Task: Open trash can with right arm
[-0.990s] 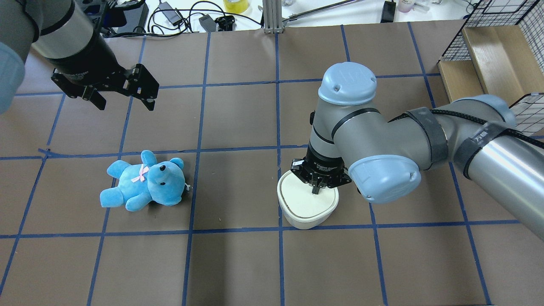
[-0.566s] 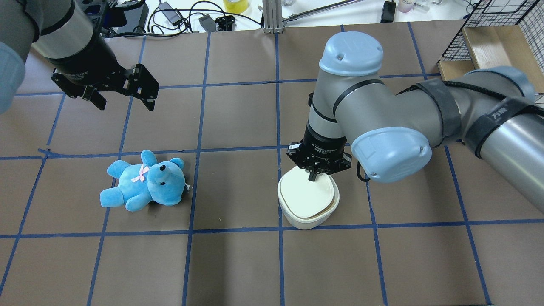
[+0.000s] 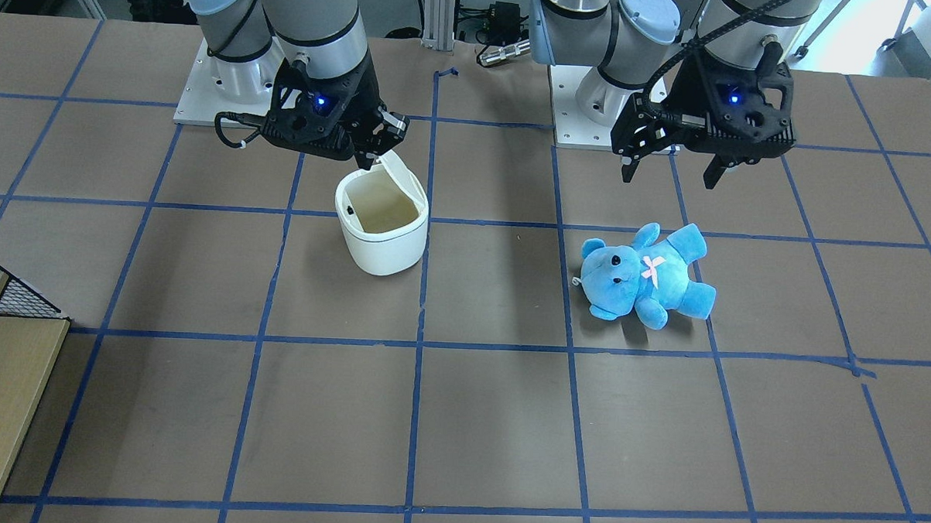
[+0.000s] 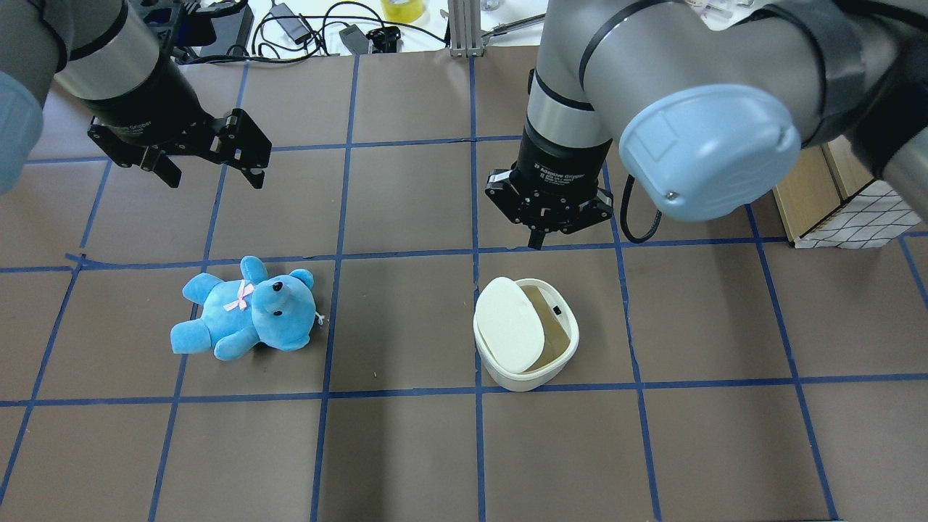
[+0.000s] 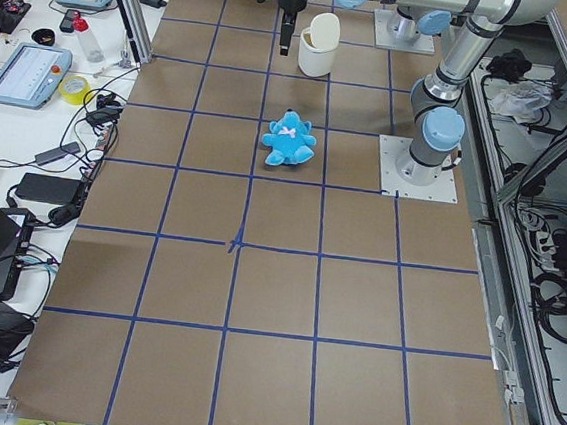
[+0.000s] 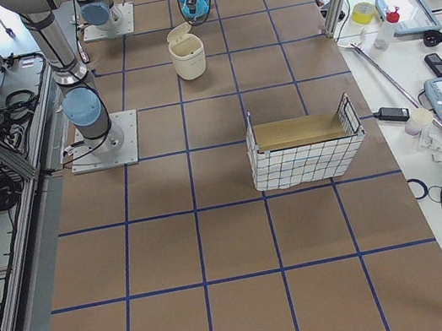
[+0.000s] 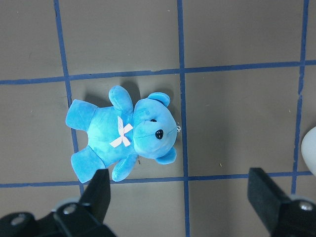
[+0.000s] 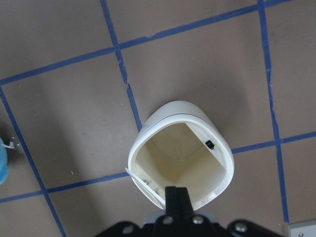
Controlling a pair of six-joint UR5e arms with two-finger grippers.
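Above the trash can (image 4: 518, 377), the right gripper (image 4: 536, 243) hangs with its two fingers (image 8: 176, 197) pressed together and holding nothing. It is clear of the can, and its wrist camera looks straight down into the opening. Across the table the left gripper (image 4: 215, 174) hovers with its fingers (image 7: 101, 190) spread wide. It is raised over a blue teddy (image 4: 246, 312) that lies face up, well apart from the can. The can stands upright on the brown paper beside a blue tape line, with its lid (image 4: 510, 326) tipped up on the side nearer the teddy. Its beige inside shows a small black catch (image 8: 210, 144) on the inner wall. Toward the robot's right end of the table sits a wire basket (image 6: 306, 163) with a white lining and something wood-coloured inside, box or liner I cannot tell. From overhead the raised lid covers about half the can's opening, and the right arm (image 4: 696, 145) hides most of the basket behind its big joint. The wrist views cut things off, leaving a blue sliver of teddy at one edge and a white curve of the can at another. In the side views both grippers are too small to read.
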